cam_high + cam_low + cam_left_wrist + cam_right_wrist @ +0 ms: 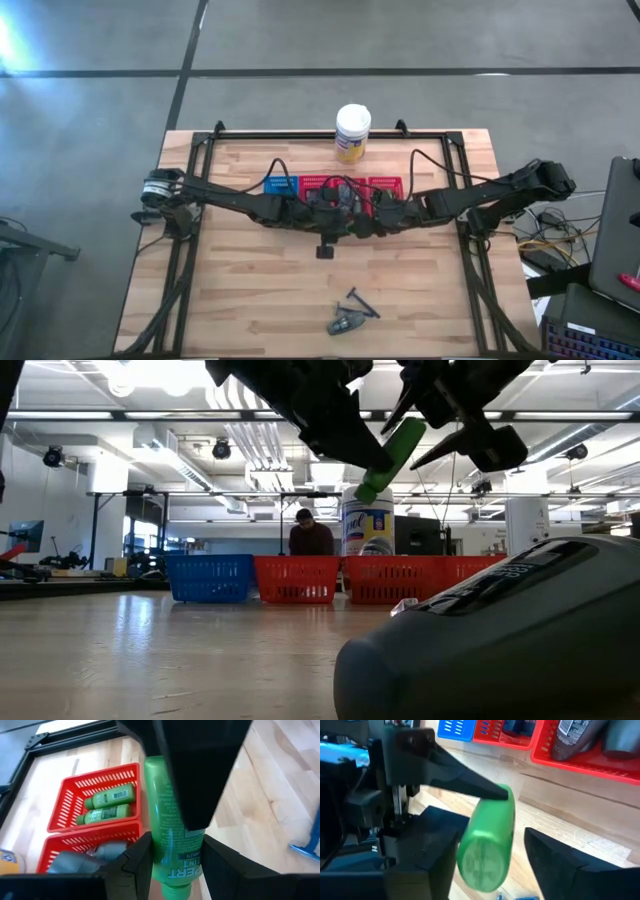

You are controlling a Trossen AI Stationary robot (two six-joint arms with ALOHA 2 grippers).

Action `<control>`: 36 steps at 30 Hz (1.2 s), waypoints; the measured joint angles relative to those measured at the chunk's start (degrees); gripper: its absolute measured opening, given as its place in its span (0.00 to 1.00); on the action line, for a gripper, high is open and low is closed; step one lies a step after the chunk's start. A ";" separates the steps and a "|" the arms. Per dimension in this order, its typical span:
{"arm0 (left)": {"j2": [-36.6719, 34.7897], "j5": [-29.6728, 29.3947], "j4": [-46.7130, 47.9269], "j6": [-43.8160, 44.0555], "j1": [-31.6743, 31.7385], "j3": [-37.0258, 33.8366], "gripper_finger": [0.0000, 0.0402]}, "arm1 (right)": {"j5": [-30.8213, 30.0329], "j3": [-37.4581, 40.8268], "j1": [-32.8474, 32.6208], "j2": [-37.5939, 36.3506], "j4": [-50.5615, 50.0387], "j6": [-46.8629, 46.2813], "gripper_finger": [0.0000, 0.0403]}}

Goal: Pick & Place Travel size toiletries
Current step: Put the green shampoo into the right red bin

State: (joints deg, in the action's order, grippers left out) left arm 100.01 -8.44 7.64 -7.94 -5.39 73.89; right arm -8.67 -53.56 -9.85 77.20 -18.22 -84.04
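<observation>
A bright green mini bottle hangs tilted in the air over the table's middle, just in front of the baskets. My left gripper is shut on its cap end. My right gripper is open, its fingers on either side of the bottle's base end, with a clear gap at one finger. Two more green bottles lie in a red basket. A dark grey tube and two blue razors lie on the table near its front edge. My left gripper pinches the green bottle between its two fingers, on the sides just above the cap. The fingers slant down from the table's left and lie across the bottle. The bottle is clear of the table, tilted, cap end low and base end high toward the right. My right gripper has one finger close against the bottle's base end; I cannot tell whether it touches.
A blue basket and three red baskets stand in a row behind the grippers, with dark tubes in one. The white-lidded yellow canister stands at the far edge. Bare wood lies between the baskets and the front items.
</observation>
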 joint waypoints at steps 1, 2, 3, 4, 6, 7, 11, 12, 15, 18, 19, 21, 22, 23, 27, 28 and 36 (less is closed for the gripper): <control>0.00 0.45 0.05 0.00 0.09 0.02 0.37 | -0.09 0.00 0.08 0.00 0.00 0.00 0.60; 0.00 0.73 0.01 0.00 0.14 0.02 0.37 | -0.11 0.00 0.18 0.00 0.03 0.15 0.62; 0.00 0.95 0.04 0.00 0.16 0.04 0.37 | -0.15 0.00 0.32 -0.01 0.07 0.39 0.65; 0.00 0.98 0.12 0.00 0.18 0.04 0.37 | -0.15 0.00 0.48 0.01 0.12 0.45 0.67; 0.00 1.07 0.39 0.00 0.18 0.04 0.37 | -0.17 0.00 0.76 0.01 0.20 0.49 0.69; 0.00 1.08 0.35 0.00 0.18 0.04 0.37 | -0.09 0.00 0.90 -0.01 0.21 0.51 0.69; 0.00 1.32 0.37 0.00 0.18 0.04 0.37 | 0.42 0.12 1.25 -0.01 0.24 0.72 0.61; 0.00 1.32 0.39 0.00 0.18 0.04 0.37 | 0.87 0.13 1.27 -0.01 0.25 0.83 0.58; 0.00 1.35 0.37 -0.01 0.21 0.04 0.37 | 1.25 0.20 1.29 -0.01 0.26 0.81 0.50; 0.00 1.46 0.37 -0.20 0.27 0.04 0.37 | 1.25 0.20 1.43 -0.07 0.41 0.64 0.43; 0.00 1.48 0.37 -0.20 0.27 0.04 0.37 | 1.25 0.20 1.49 -0.08 0.46 0.66 0.41; 0.00 1.46 0.42 -0.28 0.31 0.04 0.37 | 1.23 0.20 1.51 -0.09 0.33 0.69 0.36; 0.00 1.46 0.48 -0.52 0.29 0.04 0.37 | 1.23 0.22 1.51 -0.09 0.21 0.93 0.34; 0.00 1.46 0.51 -0.63 0.29 0.04 0.37 | 1.22 0.22 1.51 -0.09 0.17 1.33 0.31; 0.00 1.32 0.35 -0.75 0.13 0.04 0.40 | 0.95 0.18 1.51 -0.17 -1.31 1.75 0.25; 0.00 1.28 0.28 -0.79 0.09 0.04 0.41 | 0.48 0.10 1.49 -0.19 -2.00 1.76 0.25; -3.53 -3.18 9.13 0.65 -0.05 0.09 0.56 | -5.69 -0.32 1.10 -2.26 -14.06 1.28 0.25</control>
State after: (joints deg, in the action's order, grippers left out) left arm 96.48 -11.62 16.77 -7.30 -5.45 73.97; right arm -14.36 -53.88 -8.75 74.94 -32.28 -82.77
